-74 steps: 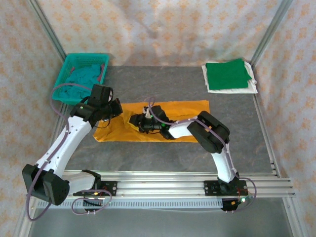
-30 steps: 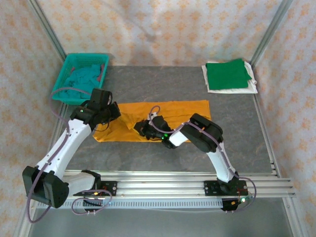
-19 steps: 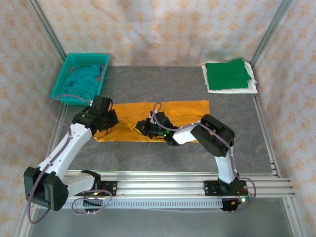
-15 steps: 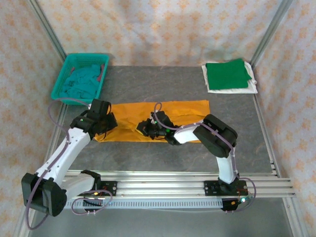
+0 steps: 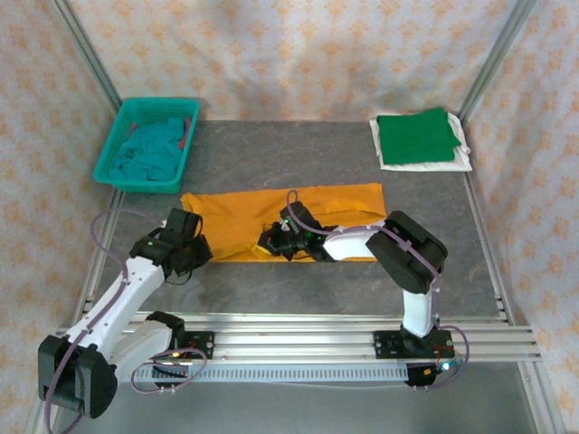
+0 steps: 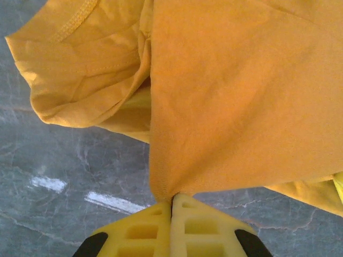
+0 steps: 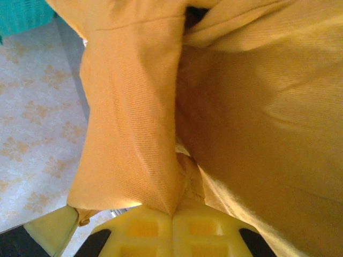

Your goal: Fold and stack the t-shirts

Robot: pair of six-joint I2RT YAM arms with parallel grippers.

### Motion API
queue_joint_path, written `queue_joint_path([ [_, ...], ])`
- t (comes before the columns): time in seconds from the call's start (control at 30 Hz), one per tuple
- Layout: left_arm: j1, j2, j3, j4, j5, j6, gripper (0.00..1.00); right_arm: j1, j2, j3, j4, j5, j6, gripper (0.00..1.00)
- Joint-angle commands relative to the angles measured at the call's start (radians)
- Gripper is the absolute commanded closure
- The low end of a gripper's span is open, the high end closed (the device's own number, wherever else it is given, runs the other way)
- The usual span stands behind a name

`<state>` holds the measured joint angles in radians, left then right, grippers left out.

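Observation:
The mustard-orange t-shirt (image 5: 308, 203) lies in a wide strip across the middle of the table. My left gripper (image 5: 199, 253) is shut on its near left edge; the left wrist view shows the yellow fingers (image 6: 198, 225) of that gripper (image 6: 172, 201) pinching a point of orange cloth (image 6: 230, 96). My right gripper (image 5: 271, 242) is shut on a fold near the shirt's middle, and the cloth (image 7: 268, 107) drapes over it (image 7: 173, 214). A folded green t-shirt (image 5: 416, 136) lies on a white one (image 5: 463, 161) at the back right. A teal t-shirt (image 5: 149, 149) sits crumpled in the basket.
The teal mesh basket (image 5: 158, 102) stands at the back left corner. Metal frame posts (image 5: 493, 54) and patterned fabric walls close in the table. The aluminium rail (image 5: 298, 339) with both arm bases runs along the near edge.
Both grippers have drawn toward the near edge while gripping the orange shirt. The left one has moved nearer, uncovering the shirt's far left part. The right elbow has swung right.

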<state>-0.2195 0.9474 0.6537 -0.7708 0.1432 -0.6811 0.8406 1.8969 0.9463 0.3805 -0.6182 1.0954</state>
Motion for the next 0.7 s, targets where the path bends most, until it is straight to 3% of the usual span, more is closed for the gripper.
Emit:
queue_joint_path([
  [0.0, 0.011, -0.050, -0.028, -0.064, 0.011, -0.031, 0.81, -0.005, -0.037, 0.014, -0.110, -0.015, -0.037, 0.86],
  [0.07, -0.001, -0.086, -0.044, -0.065, 0.035, -0.060, 0.66, -0.010, -0.050, 0.023, -0.166, -0.017, -0.057, 0.84],
  [0.1, 0.000, -0.102, -0.050, -0.070, 0.038, -0.081, 0.62, -0.011, -0.060, 0.035, -0.199, -0.016, -0.074, 0.83],
  [0.17, -0.001, -0.138, -0.040, -0.093, 0.016, -0.105, 0.58, -0.012, -0.097, 0.062, -0.288, 0.004, -0.119, 0.74],
  [0.33, 0.001, -0.159, 0.050, -0.023, -0.060, -0.057, 0.52, -0.042, -0.220, 0.178, -0.525, 0.106, -0.274, 0.66],
  [0.43, 0.006, -0.009, 0.125, 0.074, -0.083, 0.026, 0.51, -0.104, -0.238, 0.269, -0.682, 0.217, -0.393, 0.64],
  [0.53, 0.011, 0.213, 0.249, 0.129, -0.128, 0.098, 0.55, -0.224, -0.218, 0.283, -0.717, 0.243, -0.427, 0.66],
  [0.67, 0.057, 0.470, 0.367, 0.240, -0.109, 0.130, 0.56, -0.334, -0.138, 0.419, -0.940, 0.420, -0.574, 0.72],
])
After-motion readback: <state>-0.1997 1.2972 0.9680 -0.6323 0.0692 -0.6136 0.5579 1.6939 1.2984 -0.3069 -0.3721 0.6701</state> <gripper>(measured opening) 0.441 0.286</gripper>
